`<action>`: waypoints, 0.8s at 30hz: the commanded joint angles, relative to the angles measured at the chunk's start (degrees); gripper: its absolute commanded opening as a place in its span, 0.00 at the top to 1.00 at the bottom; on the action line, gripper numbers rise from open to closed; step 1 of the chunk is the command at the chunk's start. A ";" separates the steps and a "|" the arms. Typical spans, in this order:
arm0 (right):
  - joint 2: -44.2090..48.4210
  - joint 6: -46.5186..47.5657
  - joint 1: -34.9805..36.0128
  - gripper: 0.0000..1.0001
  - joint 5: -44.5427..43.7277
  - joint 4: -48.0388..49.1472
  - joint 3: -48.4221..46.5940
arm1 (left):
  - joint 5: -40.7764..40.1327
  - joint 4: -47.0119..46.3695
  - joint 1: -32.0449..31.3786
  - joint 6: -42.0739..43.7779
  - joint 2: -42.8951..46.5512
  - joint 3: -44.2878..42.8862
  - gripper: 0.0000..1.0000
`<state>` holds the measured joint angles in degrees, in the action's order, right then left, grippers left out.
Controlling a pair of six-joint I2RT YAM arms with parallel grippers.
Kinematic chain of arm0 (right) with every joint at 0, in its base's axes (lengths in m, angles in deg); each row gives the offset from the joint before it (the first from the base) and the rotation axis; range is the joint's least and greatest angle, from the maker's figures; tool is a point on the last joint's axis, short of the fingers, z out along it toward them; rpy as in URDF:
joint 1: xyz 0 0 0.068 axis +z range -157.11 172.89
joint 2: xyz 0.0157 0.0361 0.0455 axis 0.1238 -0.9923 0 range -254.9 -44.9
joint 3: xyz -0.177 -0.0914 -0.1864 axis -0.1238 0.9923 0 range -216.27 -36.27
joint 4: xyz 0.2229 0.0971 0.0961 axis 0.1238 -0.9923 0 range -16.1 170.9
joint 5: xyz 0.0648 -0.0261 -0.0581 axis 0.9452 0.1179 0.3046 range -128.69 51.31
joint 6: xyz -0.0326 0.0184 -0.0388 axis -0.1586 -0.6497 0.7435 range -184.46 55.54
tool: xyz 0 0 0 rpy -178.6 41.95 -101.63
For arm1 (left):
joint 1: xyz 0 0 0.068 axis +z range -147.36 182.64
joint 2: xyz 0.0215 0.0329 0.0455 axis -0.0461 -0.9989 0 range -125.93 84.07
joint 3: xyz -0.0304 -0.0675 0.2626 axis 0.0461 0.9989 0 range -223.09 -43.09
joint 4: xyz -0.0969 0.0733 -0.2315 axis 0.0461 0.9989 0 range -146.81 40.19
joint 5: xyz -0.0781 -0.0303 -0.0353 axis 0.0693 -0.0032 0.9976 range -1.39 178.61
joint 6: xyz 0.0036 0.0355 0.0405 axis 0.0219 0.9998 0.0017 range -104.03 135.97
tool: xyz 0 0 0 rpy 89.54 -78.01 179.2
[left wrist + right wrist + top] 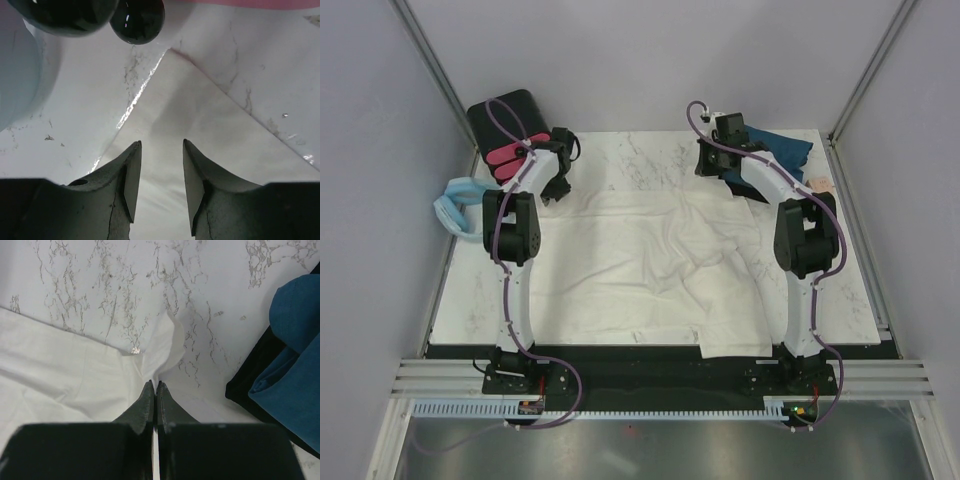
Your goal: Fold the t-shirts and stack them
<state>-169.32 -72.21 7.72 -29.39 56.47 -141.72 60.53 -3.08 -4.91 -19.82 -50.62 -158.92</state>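
On table [650, 150] centre, spread out: cream-white t-shirt [640, 260]. Far-right corner: teal t-shirt [782, 150], bunched. L gripper [161, 142] w/ fingers apart over cream shirt's far-left corner. R gripper [153, 384] fingers pressed together at its far edge.

Cream-white t-shirt [630, 250], teal-blue t-shirt [790, 148], grey-veined white marble table [640, 160], pale blue ring [455, 205]

Both arms rose from their bases at the near edge, elbows bent, and reached toward the far side; the left arm [510, 235] ended with its wrist turned inward, and the right arm [807, 238] sent its forearm slanting toward the midline. The left gripper [161, 146] pointed downward, jaws parted with a clear gap between the two fingers [127, 175]. The right gripper [154, 385] also pointed downward, jaws pressed together tip to tip.
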 commanded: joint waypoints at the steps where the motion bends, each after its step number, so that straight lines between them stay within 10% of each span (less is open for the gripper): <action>1: 3.48 -0.86 -0.50 1.00 2.30 1.22 -0.02 | -1.81 -0.65 3.16 -3.06 1.01 3.06 0.54; 24: 4.45 -1.04 -1.56 1.00 5.03 2.28 1.48 | -1.11 -5.48 2.45 0.99 1.54 -1.42 0.52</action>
<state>-168.47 -72.80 6.48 -26.20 56.98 -140.43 60.27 -2.95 -2.75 -20.13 -50.51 -157.02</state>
